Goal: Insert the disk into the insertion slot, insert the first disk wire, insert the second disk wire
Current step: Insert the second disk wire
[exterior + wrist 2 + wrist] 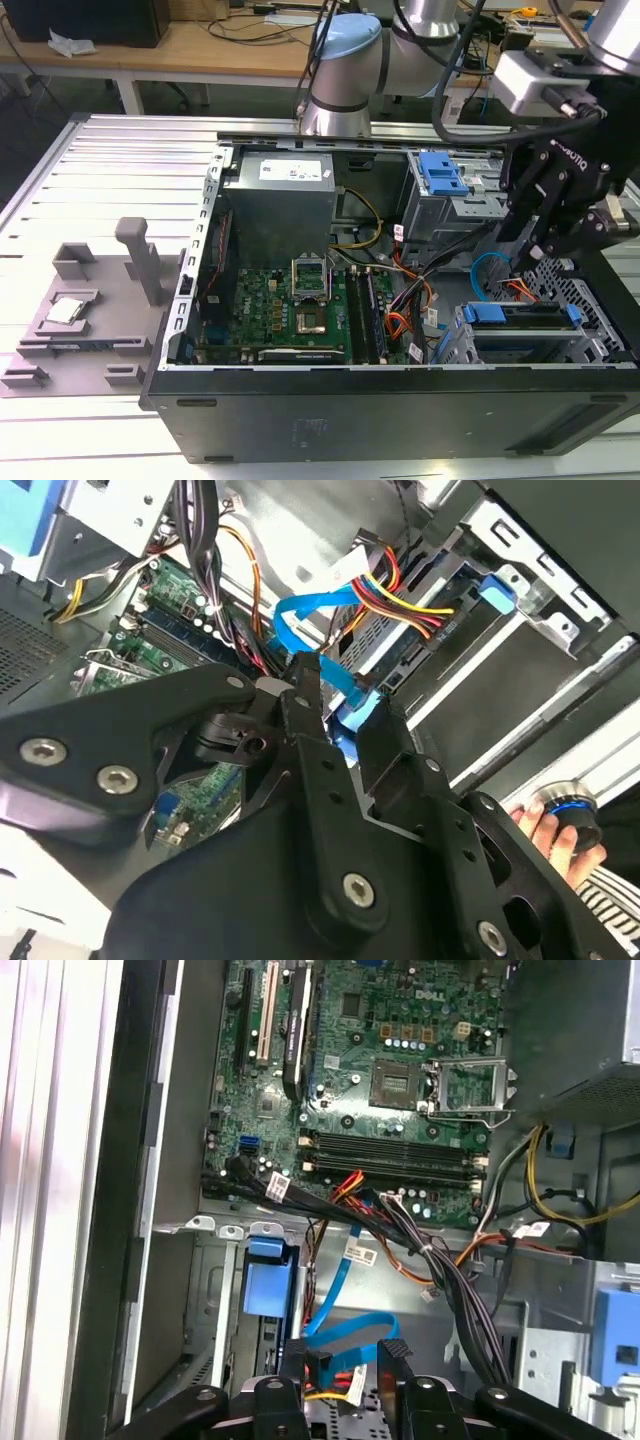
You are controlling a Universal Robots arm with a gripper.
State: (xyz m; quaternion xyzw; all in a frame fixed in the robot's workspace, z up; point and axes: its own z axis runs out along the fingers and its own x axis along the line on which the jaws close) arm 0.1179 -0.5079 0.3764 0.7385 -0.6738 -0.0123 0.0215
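- Gripper point(345, 1362): black two-finger unit. The jaws stand apart with a clear gap. In the first wrist view a black connector sits against one finger point(295, 1360) and does not reach the other, so nothing is clamped across the jaws.
- Blue flat cable point(350, 1325): loops up between the fingers in both wrist views. Its black plug end lies in the gap point(362, 692). Whether the plug is seated cannot be told.
- Red, yellow and orange wire bundle point(400, 590): runs beside the blue cable toward the back of the drive bay.
- Disk point(520, 320): lies flat in the case's near corner on the exterior view's right, directly under the gripper point(532, 252). Its blue carrier tabs show at both ends.
- Insertion slot point(592, 298): grey perforated cage. The disk is already inside it.
- Taller metal cage with blue latch point(440, 175): farther back in the case, apart from the gripper.
- Motherboard point(285, 300): green, on the case floor to the exterior view's left of the cages. The processor socket is open.
- Power supply point(280, 200): grey box at the far side of the case.
- Fixture tray point(90, 320): grey, on the slatted table point(120, 170) at the exterior view's left, right beside the case.
- Person's fingers point(545, 830): on a round black knob at the edge of the second wrist view.
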